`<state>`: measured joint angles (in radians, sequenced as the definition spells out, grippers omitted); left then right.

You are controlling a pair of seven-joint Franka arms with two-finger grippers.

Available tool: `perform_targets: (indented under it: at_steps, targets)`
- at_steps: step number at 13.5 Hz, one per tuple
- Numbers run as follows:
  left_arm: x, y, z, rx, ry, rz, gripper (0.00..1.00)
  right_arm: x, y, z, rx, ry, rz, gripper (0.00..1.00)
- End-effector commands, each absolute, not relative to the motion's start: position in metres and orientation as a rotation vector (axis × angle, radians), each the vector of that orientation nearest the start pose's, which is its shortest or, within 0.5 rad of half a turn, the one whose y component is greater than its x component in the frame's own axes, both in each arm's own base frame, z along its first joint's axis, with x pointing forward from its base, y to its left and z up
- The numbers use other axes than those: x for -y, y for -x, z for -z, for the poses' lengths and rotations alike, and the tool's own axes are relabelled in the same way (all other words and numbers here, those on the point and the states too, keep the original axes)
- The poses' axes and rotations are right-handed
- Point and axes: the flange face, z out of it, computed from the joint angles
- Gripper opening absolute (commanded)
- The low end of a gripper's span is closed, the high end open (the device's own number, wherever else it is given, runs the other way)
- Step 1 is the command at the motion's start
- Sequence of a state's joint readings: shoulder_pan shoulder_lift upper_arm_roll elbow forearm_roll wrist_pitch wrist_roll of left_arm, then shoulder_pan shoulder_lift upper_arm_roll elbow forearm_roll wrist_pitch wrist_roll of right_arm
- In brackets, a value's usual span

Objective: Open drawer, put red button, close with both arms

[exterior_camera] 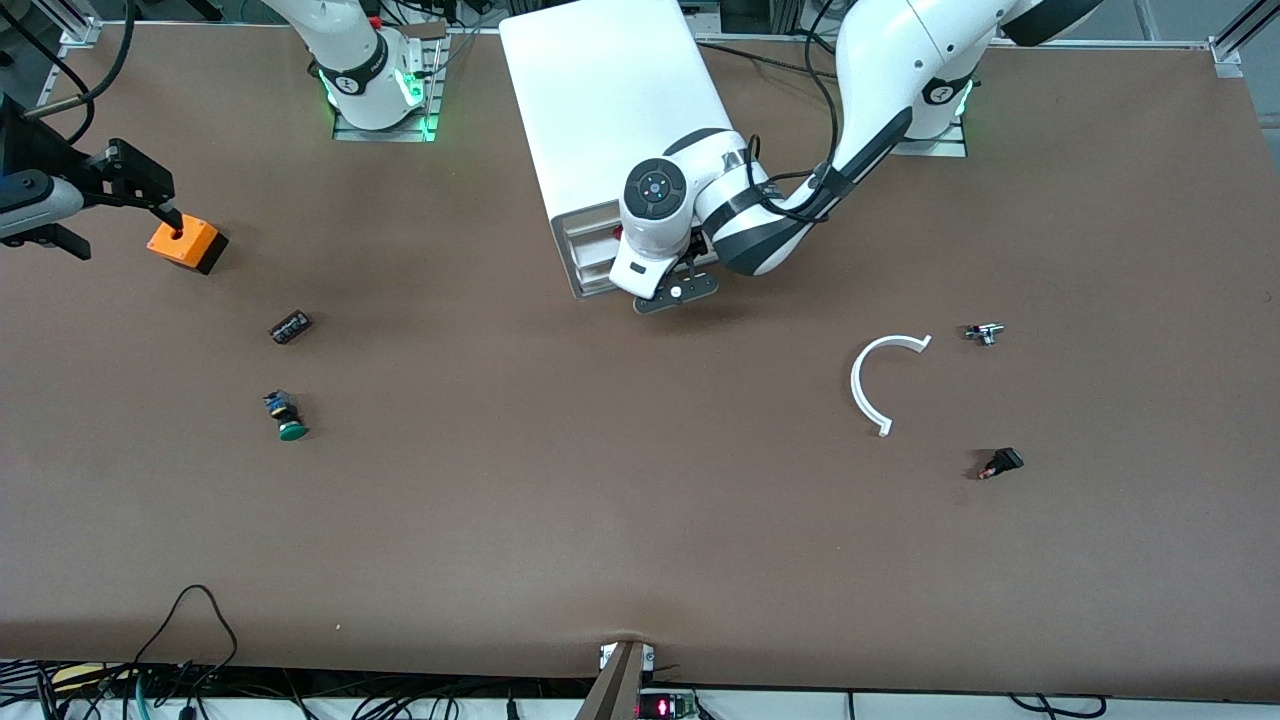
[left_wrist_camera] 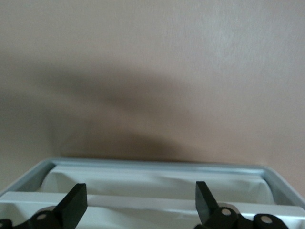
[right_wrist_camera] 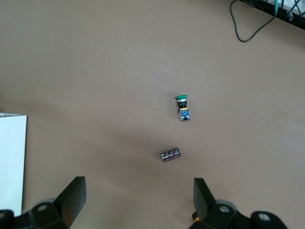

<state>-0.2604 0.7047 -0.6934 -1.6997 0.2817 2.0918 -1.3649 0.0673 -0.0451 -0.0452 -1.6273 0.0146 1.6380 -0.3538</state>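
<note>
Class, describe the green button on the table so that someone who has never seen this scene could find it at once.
Start at the white cabinet between the arm bases, then look toward the right arm's end of the table. There, nearer the front camera than the orange box and the small dark block, lies the green button. Its round green cap on a black and blue body sets it apart.

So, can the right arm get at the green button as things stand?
Probably yes: the right gripper is open high above the table, and the green button lies uncovered on bare table nearby.
</note>
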Motion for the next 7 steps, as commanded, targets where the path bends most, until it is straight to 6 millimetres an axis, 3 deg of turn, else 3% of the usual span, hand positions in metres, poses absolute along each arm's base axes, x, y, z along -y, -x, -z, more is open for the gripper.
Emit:
perform_targets:
  at_steps: [1,5,7]
  targets:
    - [0.501,-0.414,-0.253,0.474,3.038,-0.496,1.0,-0.016,-0.558,-0.621,0.591,3.093,0.067,1.0]
    - [0.501,-0.411,-0.251,0.392,3.049,-0.57,1.0,-0.013,-0.566,-0.614,0.554,3.095,0.051,1.0]
    - [0.491,-0.426,-0.256,0.396,3.051,-0.557,1.0,-0.013,-0.568,-0.612,0.56,3.098,0.045,1.0]
